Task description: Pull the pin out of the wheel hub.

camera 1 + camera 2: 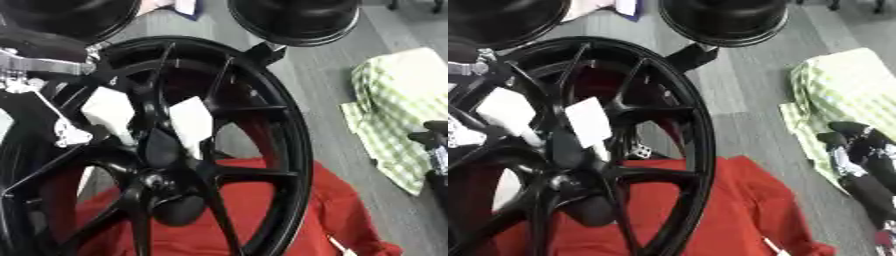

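A: Left eye view?
B: Black wheel hub (175, 150) fills the left and centre, over red cloth (262, 210). Left hand (162, 145) is above the spokes; fingers point down at the centre boss, pin not discernible.
A: Right eye view?
B: Right hand (859, 160) at 3 o'clock, held above checked cloth (850, 95). Fingers are open.

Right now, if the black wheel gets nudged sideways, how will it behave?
The wheel lies face up, so it may slide or turn. It looks like rigid spoked metal, probably heavy, and unlikely to flex. The red cloth beneath may damp sliding somewhat. The left hand is at the spokes; the right hand is off to the side.
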You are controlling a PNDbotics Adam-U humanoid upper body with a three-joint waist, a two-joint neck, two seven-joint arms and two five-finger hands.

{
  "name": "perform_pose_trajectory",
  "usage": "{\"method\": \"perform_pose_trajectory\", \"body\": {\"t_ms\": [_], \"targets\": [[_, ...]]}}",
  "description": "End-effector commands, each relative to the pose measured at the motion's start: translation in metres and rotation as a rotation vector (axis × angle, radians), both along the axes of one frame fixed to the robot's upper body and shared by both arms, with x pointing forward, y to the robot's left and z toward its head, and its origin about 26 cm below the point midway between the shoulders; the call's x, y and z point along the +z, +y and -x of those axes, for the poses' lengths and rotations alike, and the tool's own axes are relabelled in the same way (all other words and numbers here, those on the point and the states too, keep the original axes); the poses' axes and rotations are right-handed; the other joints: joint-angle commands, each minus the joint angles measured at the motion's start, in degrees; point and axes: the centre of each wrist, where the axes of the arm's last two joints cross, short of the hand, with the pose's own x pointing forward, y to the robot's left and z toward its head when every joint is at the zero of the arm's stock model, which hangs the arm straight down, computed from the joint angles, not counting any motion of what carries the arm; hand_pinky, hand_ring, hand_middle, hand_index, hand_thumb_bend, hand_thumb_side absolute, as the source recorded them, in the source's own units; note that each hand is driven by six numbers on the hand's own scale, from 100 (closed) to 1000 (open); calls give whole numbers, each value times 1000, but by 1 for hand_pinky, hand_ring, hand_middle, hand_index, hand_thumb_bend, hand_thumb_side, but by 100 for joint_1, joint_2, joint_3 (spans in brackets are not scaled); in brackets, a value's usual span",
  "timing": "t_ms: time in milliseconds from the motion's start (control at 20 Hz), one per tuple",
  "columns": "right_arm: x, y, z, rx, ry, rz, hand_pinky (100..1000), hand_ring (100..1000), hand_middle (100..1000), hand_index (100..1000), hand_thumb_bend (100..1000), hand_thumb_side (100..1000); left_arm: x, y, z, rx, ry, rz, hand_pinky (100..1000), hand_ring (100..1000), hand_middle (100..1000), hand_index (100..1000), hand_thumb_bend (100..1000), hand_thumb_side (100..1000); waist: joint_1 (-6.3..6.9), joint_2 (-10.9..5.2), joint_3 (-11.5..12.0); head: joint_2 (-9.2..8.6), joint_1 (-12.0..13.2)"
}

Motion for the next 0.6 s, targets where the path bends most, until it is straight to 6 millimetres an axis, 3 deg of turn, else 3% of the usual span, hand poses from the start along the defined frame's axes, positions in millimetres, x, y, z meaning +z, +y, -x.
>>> {"method": "perform_pose_trajectory", "body": {"t_ms": [50, 350, 600], "targets": [[7, -1, 2, -6, -23, 12, 888, 712, 533, 694, 100, 282, 16, 5, 8, 19, -44, 36, 681, 533, 361, 453, 100, 128, -17, -95, 4, -74, -21], [6, -1, 2, -9, -19, 10, 889, 713, 534, 694, 100, 284, 24, 4, 15, 21, -59, 97, 660, 506, 320, 406, 100, 157, -28, -89, 25, -75, -36], [5, -2, 3, -12, -16, 11, 889, 713, 534, 695, 100, 284, 43, 4, 25, 6, -102, 169, 655, 496, 307, 390, 100, 169, -37, -103, 60, -65, -54]]}}
